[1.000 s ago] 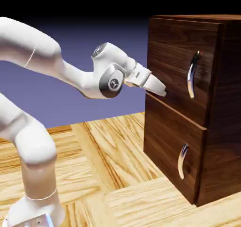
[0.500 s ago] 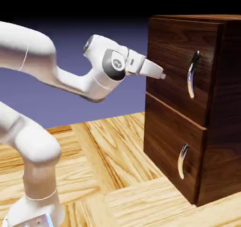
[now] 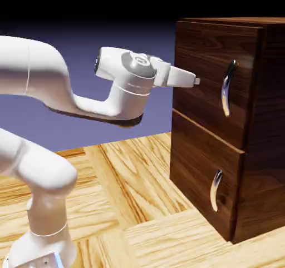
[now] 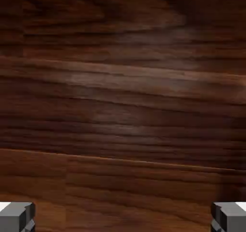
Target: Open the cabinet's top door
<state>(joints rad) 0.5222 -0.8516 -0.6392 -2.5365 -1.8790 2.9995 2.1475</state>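
Clearly, the top door (image 3: 206, 67) sits closed in the upper right of the exterior view, its dark walnut-grain face angled toward the lower left of the frame. Its long curved chrome handle (image 3: 226, 88) stands near the door's right-hand edge, the long axis close to upright, the upper end leaning slightly to the right. Below, in the lower right, the bottom door (image 3: 203, 172) carries a shorter curved chrome handle (image 3: 216, 190), also nearly upright with its top tipped right. Both belong to the wooden cabinet (image 3: 268, 128), which fills the right side of the frame.

Left of the upper handle and apart from it, the two-finger gripper (image 3: 197, 81) points rightward, roughly level, in front of the top door. In the hand view its fingertips (image 4: 17, 217) stand wide apart at the bottom left and bottom right, with nothing gripped; walnut grain fills the space beyond. The white Franka Panda arm (image 3: 47, 69) reaches in from the left edge, above pale wood flooring (image 3: 111, 206).
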